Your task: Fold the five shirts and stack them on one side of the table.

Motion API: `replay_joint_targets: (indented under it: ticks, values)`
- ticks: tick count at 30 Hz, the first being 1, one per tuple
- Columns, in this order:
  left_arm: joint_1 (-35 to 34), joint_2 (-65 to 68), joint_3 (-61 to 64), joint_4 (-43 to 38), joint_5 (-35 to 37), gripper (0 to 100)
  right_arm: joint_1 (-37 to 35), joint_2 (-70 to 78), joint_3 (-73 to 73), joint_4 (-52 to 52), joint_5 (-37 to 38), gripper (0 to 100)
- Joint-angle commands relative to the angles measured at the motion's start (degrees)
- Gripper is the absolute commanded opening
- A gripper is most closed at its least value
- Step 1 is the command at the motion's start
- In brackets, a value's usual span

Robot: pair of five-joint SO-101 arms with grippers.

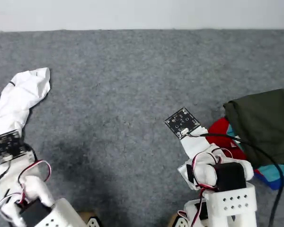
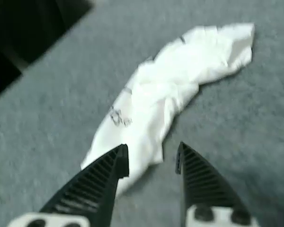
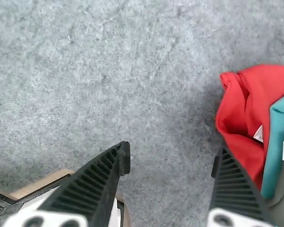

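Judging mostly done: folded stack [image 1: 255, 142] at worktop's [image 1: 132, 85] right, dark green shirt [image 1: 267, 113] over red shirt [image 1: 221, 131] and teal shirt [image 3: 277, 142]. White shirt [image 1: 21, 97] lies crumpled at left, not yet folded. Left end effector [image 2: 151, 153] spread over its near end; right end effector [image 3: 171, 156] spread, empty, beside stack.

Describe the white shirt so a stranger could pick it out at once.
On the grey table, look to the left arm's side, away from the pile of coloured shirts. Just ahead of the left gripper lies the white shirt. It is the only white one, crumpled and lying alone.
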Motion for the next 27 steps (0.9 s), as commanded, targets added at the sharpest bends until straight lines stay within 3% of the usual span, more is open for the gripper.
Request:
replay_joint_targets:
  ticks: [1,6,11,19,27]
  values:
    - [-0.2,3.8,-13.8,13.5,2.5,17,-2.0,-0.3,-0.4,-0.8,0.4,28.4]
    - [-0.2,14.9,-34.2,25.1,2.8,17,-3.4,-0.2,-0.4,-0.8,0.4,28.4]
    - [-0.2,36.6,-48.9,32.6,2.8,17,-3.6,-0.2,-0.4,-0.8,0.4,28.4]
    - [-0.5,67.5,-53.8,33.5,2.4,17,-3.6,-0.5,-0.4,-0.8,0.4,28.4]
    - [-3.3,82.4,-55.3,24.2,2.4,17,-3.6,-0.5,-0.4,-0.7,0.4,28.4]
